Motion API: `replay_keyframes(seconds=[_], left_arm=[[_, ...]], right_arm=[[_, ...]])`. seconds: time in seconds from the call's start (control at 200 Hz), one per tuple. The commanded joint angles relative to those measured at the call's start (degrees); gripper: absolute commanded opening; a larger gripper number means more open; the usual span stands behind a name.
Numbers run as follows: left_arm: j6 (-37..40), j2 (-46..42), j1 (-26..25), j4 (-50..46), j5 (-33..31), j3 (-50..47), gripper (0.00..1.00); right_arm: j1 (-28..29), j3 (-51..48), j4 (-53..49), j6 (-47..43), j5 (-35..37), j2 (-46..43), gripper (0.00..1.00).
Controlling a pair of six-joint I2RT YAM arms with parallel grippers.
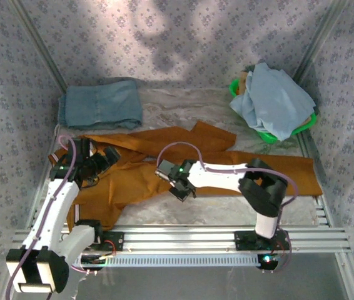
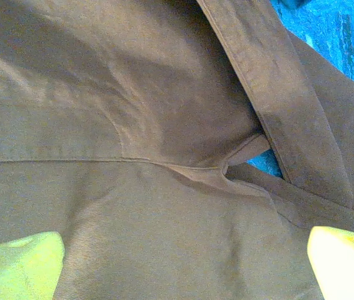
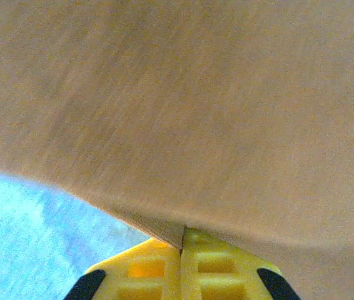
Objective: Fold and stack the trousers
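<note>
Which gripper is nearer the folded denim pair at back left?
Left. The left gripper is open above the trousers, just in front of the denim pair; the right gripper pinches the trousers mid-table.

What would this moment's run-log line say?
left jaws: open over trousers | right jaws: shut on trousers edge | trousers: spread out, unfolded | denim pair: folded, far left
</note>
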Motion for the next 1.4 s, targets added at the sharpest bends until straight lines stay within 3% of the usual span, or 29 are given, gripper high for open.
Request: replay_keyframes(seconds=[0.0, 0.17, 0.325, 0.48, 0.585, 0.72, 0.76, 0.834, 0.904, 0.989, 1.134, 1.304, 1.394], left_arm=[[0.24, -0.22, 0.86, -0.10, 0.69, 2.49, 0.99], [-1.84, 1.20, 0.92, 1.37, 0.79, 2.38, 0.99], [-2.50, 3.00, 0.90, 3.22, 0.76, 1.26, 0.99], [-5.73, 3.24, 0.94, 3.13, -1.96, -2.63, 0.99], [-13.29, 1.92, 0.29, 5.43, -3.23, -8.79, 0.99], [-23.46, -0.26, -7.41, 6.44, -10.71, -14.14, 0.99], [-26.33, -0.68, -10.86, 5.72, -14.42, -14.56, 0.99], [-31.83, -0.47, -15.16, 4.78, -19.39, -15.75, 0.99], [-36.46, 0.30, -16.02, 4.03, -21.89, -17.45, 0.99], [-39.90, 0.54, -15.48, 2.97, -25.28, -18.91, 1.00], [-38.92, 1.33, -7.76, 2.90, -25.86, -19.74, 1.00], [-33.52, 5.53, 2.45, 7.57, -20.56, -20.18, 1.00], [-31.10, 8.63, 6.11, 8.37, -19.86, -19.01, 1.00]], right_arm=[[3.66, -2.96, -5.78, 2.32, -6.47, -9.51, 0.00], [6.32, -6.71, -7.84, 7.01, -10.98, -22.96, 0.00], [3.46, -9.41, -8.37, 8.34, -13.27, -31.78, 0.00], [4.31, -11.90, -9.10, 8.89, -15.56, -31.12, 0.00], [7.08, -13.74, -9.20, 9.72, -18.50, -29.58, 0.00], [9.11, -14.30, -11.90, 11.45, -15.84, -28.58, 0.06], [9.06, -13.42, -12.45, 12.18, -15.33, -27.83, 0.10], [9.81, -12.66, -13.01, 12.39, -15.60, -26.34, 0.33], [10.15, -12.47, -13.19, 11.82, -15.41, -26.35, 0.49], [9.54, -11.28, -13.98, 11.45, -15.98, -28.57, 0.60], [2.33, -8.91, -13.42, 10.94, -13.36, -34.53, 0.68], [-18.81, -8.10, -8.35, 17.10, -11.58, -35.43, 0.70], [-25.43, -8.34, -5.14, 18.45, -12.61, -34.93, 0.69]])
